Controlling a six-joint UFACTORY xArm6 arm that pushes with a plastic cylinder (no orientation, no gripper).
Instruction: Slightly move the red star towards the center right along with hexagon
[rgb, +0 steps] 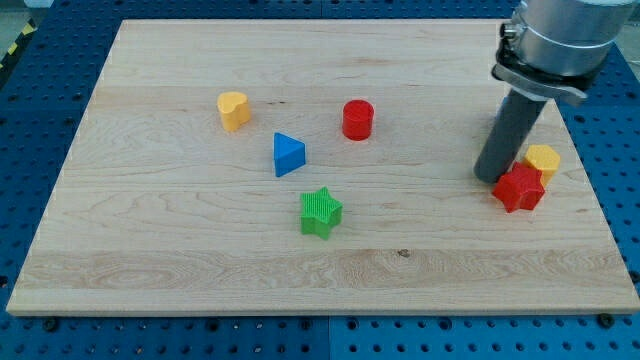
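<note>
The arm enters from the board's top right corner, rod upright; my tip (491, 177) rests on the board (180, 260) just left of the red star (519, 188), about touching it. It carries no claw. The star lies flat near the right edge, touching the yellow hexagon (545, 159) behind it; no long axis is discernible. Most other blocks sit well apart.

Pale wooden board (200, 250), grain running left to right, a small dark knot near the front middle. Beneath and around it, blue perforated metal surface (40, 90), holes in a regular grid. Yellow-black striped tape (14, 45) at far left corner. Light even, shadows soft.
</note>
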